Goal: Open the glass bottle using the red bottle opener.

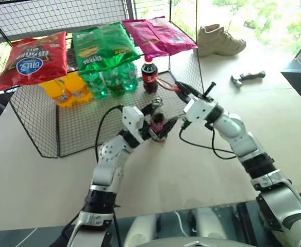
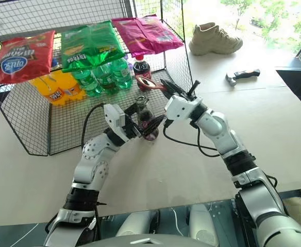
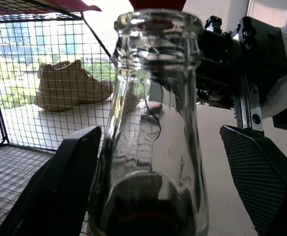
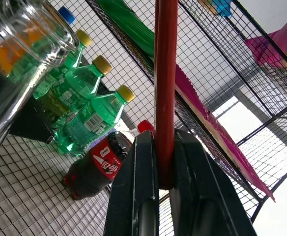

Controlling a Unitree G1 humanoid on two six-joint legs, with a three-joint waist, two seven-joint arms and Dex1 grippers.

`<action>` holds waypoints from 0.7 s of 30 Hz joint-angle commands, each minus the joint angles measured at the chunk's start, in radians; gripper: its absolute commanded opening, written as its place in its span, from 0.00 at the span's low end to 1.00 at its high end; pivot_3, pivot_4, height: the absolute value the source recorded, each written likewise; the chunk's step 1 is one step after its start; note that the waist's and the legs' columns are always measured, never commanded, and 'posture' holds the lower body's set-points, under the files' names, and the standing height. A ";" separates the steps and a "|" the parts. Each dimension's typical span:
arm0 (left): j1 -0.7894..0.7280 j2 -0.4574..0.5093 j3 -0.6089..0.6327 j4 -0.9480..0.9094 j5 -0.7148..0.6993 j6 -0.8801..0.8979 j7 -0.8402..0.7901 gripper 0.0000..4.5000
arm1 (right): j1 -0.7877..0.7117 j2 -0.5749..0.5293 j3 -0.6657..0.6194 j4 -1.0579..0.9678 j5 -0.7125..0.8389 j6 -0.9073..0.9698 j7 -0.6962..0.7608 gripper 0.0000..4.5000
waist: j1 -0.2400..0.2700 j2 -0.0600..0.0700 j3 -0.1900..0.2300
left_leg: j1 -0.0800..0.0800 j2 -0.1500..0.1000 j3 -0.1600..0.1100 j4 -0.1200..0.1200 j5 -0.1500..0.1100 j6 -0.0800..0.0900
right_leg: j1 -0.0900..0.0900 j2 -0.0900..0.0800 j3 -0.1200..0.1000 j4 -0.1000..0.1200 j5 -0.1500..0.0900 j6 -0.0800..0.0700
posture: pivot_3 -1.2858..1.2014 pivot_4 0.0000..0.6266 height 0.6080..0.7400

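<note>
The glass bottle (image 1: 157, 117) stands on the table (image 1: 274, 123) just outside the wire rack (image 1: 78, 118), its lower half hidden between the left gripper (image 1: 160, 126)'s 2 spread fingers; contact unclear. At its 2 o'clock, the right gripper (image 4: 164, 183) clamps the red bottle opener (image 4: 165, 83), ring head in view.

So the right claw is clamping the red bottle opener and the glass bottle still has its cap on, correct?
Not quite. The right claw does clamp the red bottle opener, but the glass bottle has no cap: the left wrist view shows its bare open rim.
</note>
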 commanded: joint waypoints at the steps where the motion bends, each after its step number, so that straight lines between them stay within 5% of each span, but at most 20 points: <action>1: 0.000 0.007 -0.001 -0.035 -0.001 -0.011 -0.001 0.99 | -0.006 -0.004 -0.030 -0.021 -0.002 -0.006 -0.003 0.00 | 0.000 0.000 0.000 | 0.000 0.000 0.000 0.000 0.000 0.000 | 0.000 0.000 0.000 0.000 0.000 0.000 | 0.52 0.24 1.00; 21: 0.142 0.102 0.010 -0.152 -0.028 0.045 -0.042 0.99 | 0.071 -0.012 -0.108 -0.069 0.072 0.089 0.011 0.00 | 0.000 0.000 0.000 | 0.000 0.000 0.000 0.000 0.000 0.000 | 0.000 0.000 0.000 0.000 0.000 0.000 | 0.52 0.24 1.00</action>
